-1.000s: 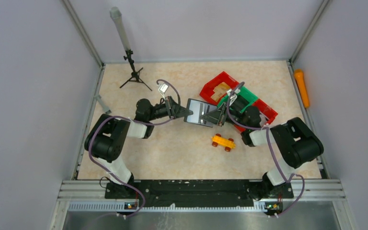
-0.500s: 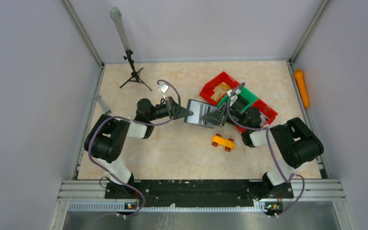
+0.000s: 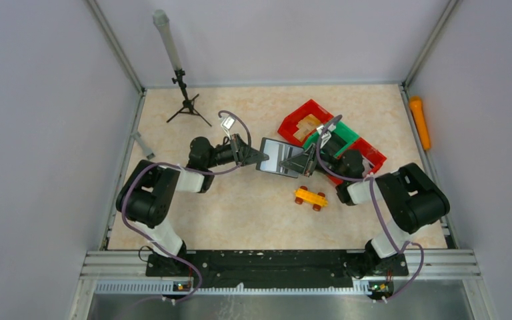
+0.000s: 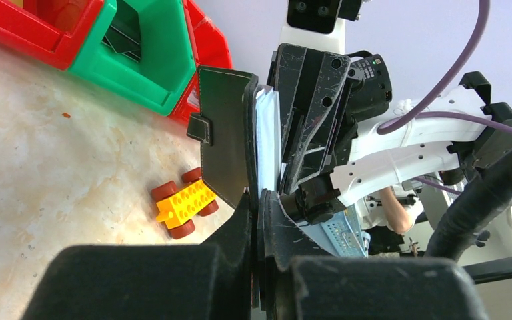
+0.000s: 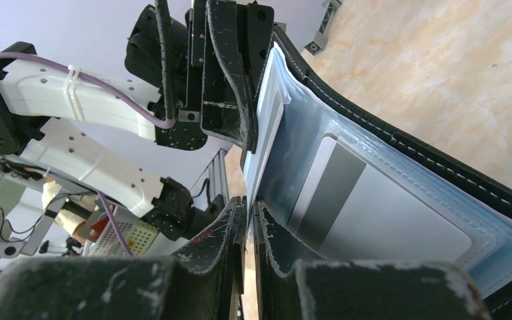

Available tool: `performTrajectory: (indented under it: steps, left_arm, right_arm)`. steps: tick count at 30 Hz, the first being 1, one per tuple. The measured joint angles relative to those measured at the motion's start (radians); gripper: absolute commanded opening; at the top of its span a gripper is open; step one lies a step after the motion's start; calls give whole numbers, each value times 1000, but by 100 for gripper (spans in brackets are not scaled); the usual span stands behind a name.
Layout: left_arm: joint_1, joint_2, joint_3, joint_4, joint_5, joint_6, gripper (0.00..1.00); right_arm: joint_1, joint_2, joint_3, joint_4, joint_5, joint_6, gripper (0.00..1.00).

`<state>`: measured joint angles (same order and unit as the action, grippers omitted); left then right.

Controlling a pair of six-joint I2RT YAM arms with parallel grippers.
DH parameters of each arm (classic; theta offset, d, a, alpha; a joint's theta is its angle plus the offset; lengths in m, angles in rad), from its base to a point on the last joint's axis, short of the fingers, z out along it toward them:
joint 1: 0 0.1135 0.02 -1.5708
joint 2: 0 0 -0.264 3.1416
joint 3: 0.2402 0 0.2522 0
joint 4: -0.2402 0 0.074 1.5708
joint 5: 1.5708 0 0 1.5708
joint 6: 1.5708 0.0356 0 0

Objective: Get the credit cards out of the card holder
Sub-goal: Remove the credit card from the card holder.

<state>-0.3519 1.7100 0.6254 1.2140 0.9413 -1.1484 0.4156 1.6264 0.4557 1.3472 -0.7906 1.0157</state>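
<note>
Centrally above the beige table [image 3: 240, 213], the card holder [image 3: 277, 155] is held clear of the surface between the 2 arms, opened out with its greyish inner face turned up toward the top camera. The left gripper [image 3: 260, 157] is seen closed tight on the holder's black cover, the leather edge being clamped between its 2 fingers in the left wrist view, where the strap tab is seen on the outer face. The right gripper [image 5: 245, 203] is brought in from the opposite side, and its jaws are drawn almost together on the thin edge of a pale card [image 5: 270, 127] standing among the clear sleeves; whether the card itself or only its sleeve is pinched cannot be told for certain. A second grey card [image 5: 387, 220] with a darker stripe is seen lying in another clear pocket, framed by the stitched black border. A yellow toy brick car [image 3: 311, 198] with red wheels is left on the table just in front of the holder. Behind the right gripper, red bins [image 3: 307, 120] and a green bin [image 3: 339, 133] are set together.
</note>
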Motion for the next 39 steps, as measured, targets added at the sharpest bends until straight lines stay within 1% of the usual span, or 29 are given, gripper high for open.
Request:
performTrajectory:
  steps: [3, 5, 8, 20, 24, 39]
  left_arm:
    - [0, -2, 0, -3, 0, 2, 0]
    - [1, -2, 0, -3, 1, 3, 0]
    - [2, -2, 0, -4, 2, 5, 0]
    - [7, -26, -2, -28, 4, 29, 0]
    - [10, -29, -4, -34, 4, 30, 0]
    - [34, -43, -20, -56, -19, 48, 0]
  right_arm:
    - [-2, 1, -4, 8, 0, 2, 10]
    - [-2, 6, -4, 15, 0, 3, 7]
    - [-2, 6, -4, 16, 0, 6, 6]
    - [-5, 11, -4, 23, 1, 10, 5]
    - [-6, 11, -4, 23, 1, 11, 0]
    - [-25, 13, -4, 7, 9, 8, 0]
